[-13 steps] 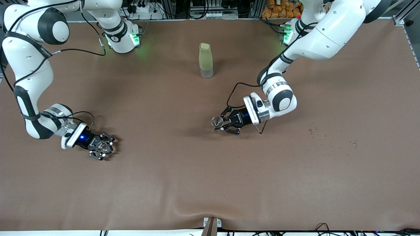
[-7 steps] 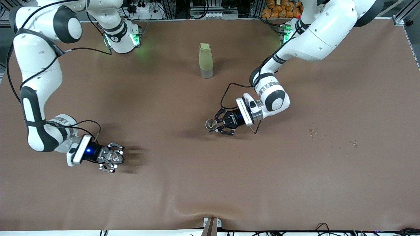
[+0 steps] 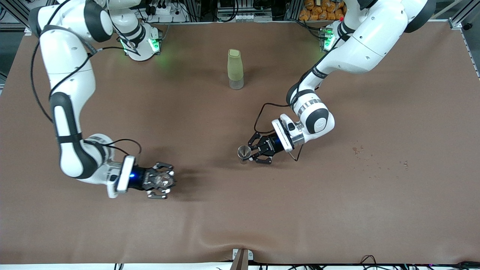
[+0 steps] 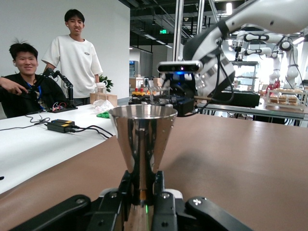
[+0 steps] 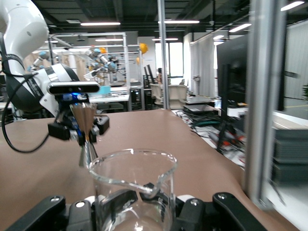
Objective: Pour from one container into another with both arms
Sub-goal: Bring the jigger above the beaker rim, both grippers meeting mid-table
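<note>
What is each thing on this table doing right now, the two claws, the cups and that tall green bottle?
Left gripper: shut on the metal cup.
Metal cup: upright, held by its narrow stem.
Right gripper: shut on the glass beaker.
Glass beaker: upright; contents not discernible.
Green bottle: standing upright, untouched, near the robots' bases.
Brown table cover: small spots toward the left arm's end.

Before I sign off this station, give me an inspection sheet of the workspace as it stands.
Surface: brown mat, small specks toward the left arm's end.
Job's things: metal cone cup in the left gripper; clear glass beaker in the right gripper.
Clutter: tall yellow-green bottle upright near the bases.
Grippers: left gripper shut on the cup; right gripper shut on the beaker.
Cables: black cables looping at both wrists.
Surroundings: two people at a white desk.
</note>
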Motion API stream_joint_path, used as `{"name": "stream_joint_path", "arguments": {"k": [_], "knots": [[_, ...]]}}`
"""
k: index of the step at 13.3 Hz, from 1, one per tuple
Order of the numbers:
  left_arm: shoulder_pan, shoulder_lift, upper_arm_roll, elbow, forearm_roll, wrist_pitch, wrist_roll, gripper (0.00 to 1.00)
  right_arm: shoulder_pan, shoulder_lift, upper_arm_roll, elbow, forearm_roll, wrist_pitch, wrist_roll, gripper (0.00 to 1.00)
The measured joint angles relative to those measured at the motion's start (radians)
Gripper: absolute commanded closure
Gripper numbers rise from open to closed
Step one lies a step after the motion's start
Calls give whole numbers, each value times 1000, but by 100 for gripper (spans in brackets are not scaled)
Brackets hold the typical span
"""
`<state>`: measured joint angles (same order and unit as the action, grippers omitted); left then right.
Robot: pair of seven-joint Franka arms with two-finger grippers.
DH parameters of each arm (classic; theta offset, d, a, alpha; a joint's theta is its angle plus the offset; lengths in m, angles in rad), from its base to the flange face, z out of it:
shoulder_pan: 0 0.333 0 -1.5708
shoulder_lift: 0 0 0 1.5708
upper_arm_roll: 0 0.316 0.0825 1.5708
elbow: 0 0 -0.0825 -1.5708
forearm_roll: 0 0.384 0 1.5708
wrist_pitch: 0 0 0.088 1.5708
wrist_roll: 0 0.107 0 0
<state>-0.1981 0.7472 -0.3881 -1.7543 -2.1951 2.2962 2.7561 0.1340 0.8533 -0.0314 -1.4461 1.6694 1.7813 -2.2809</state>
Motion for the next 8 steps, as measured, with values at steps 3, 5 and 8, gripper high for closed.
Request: {"name": "stream_joint_path", "arguments": {"k": [3,5,8], "knots": [[-14,6,4,10,6,1,1,100,86,-41,16,1,53,74,29,100],[-14,7,6,12,7,2,1,100,127,-61,24,1,63,98,55,100],[-14,8,11,13,8,2,1,100,159,-90,31,-5,67,106,72,100]]}}
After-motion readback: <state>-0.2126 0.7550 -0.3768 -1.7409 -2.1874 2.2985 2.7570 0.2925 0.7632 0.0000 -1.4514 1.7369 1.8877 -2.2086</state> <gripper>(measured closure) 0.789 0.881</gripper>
